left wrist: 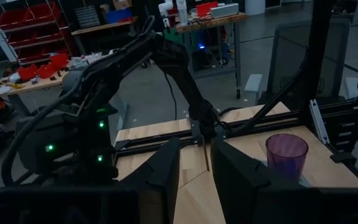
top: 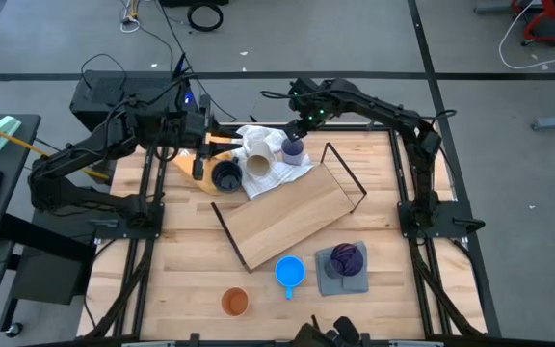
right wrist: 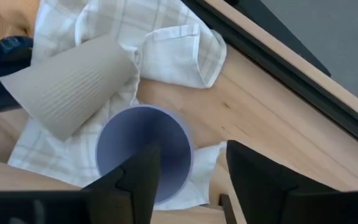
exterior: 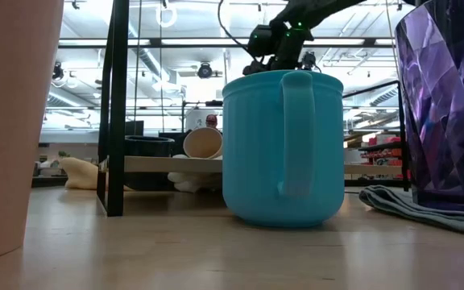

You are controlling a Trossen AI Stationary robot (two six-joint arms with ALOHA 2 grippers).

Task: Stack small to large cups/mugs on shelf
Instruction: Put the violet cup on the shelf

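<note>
Six cups: you have lavender (right wrist: 143,154), beige (right wrist: 73,84), navy (top: 225,176), blue (top: 290,273), orange (top: 234,302) and purple (top: 347,257) to sort onto the shelf (top: 287,214).
Cup in hand's reach: the lavender cup stands upright on the white cloth (right wrist: 173,46), directly under your right gripper (right wrist: 187,167), at the shelf's far edge.
Right gripper: fingers partly open, one finger over the cup's open mouth, the other outside the wall toward bare table; nothing held yet.
Handling: judge it a light, stiff, thin-walled cup with a smooth side; likely slippery, and the soft cloth under it may let it tip.
Where to grip: pinch the rim wall, one finger inside and one outside, which is how the fingers already straddle it.
Beige cup: it lies on its side on the same cloth, just beside the lavender cup; keep your outer finger clear of it.
Left gripper: it (top: 198,170) is held high above the table; fingers partly apart in the left wrist view, with nothing visible between them.
Risk: closing off-centre could push the cup over on the cloth.
</note>
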